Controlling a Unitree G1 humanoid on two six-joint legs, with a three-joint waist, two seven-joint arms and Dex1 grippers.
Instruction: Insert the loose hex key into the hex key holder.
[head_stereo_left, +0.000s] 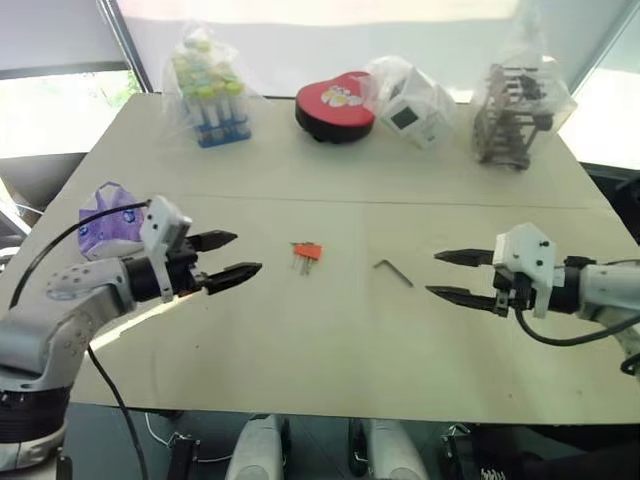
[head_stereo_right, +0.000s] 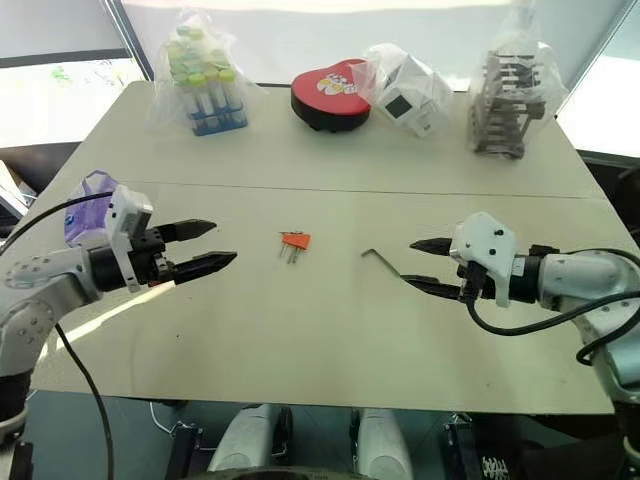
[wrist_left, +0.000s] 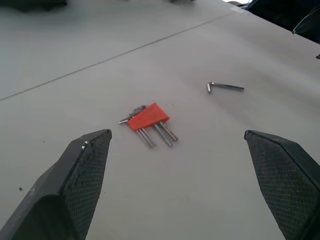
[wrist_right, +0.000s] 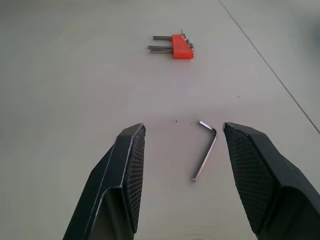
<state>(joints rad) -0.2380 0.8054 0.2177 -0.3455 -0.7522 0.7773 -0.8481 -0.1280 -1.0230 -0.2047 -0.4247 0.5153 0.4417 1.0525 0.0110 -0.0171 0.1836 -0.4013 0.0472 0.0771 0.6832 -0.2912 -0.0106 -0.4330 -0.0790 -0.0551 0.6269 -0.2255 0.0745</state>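
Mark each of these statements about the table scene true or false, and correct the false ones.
1. The loose hex key lies flat on the table, apart from the hex key holder. True.
2. The right gripper is shut on the loose hex key. False: its jaws are open and empty, and the key lies on the table between them and the holder.
3. The left gripper is open. True.
4. The hex key holder sits inside the red heart-shaped box. False: it lies on the bare table, nearer the robot.
5. The holder lies between the left gripper and the loose key. True.
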